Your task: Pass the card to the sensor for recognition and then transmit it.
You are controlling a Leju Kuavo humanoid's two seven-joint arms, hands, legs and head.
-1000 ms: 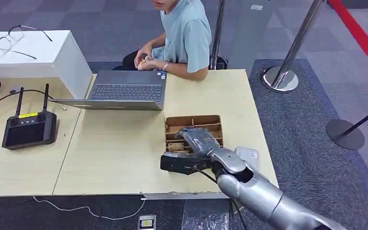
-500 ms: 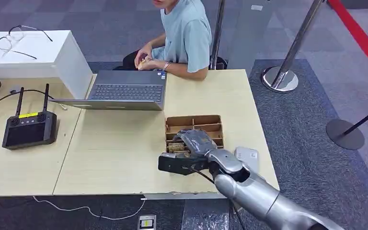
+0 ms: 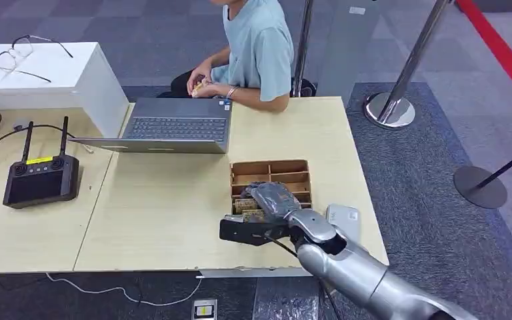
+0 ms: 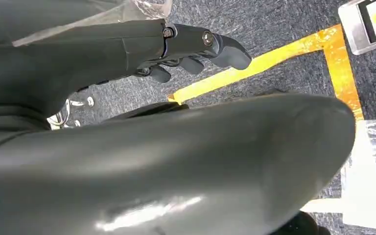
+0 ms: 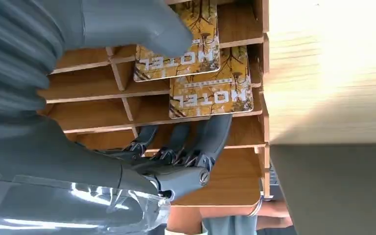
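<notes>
A brown wooden card holder [image 3: 270,170] with several slots stands on the table's right part. Two yellow-brown cards printed HOTEL [image 5: 210,95] stand in its slots, and their edges show beside my right hand [image 3: 277,200]. That hand hangs over the holder's near rows. Its thumb [image 5: 142,24] lies across the front of one card, and its dark fingers [image 5: 210,137] reach into the slot behind the other card. I cannot see a firm pinch. A flat white device [image 3: 343,217] lies just right of the holder. My left hand [image 4: 186,44] hangs over the floor, holding nothing.
A person [image 3: 257,47] sits at the table's far side behind an open laptop [image 3: 173,127]. A black controller with antennas [image 3: 40,179] lies at the left, by a white box [image 3: 87,80] with glasses on it. Stanchion bases [image 3: 390,110] stand on the carpet to the right.
My right hand has slid a little to the left over the holder's near slots. The cards and the person have stayed where they were.
</notes>
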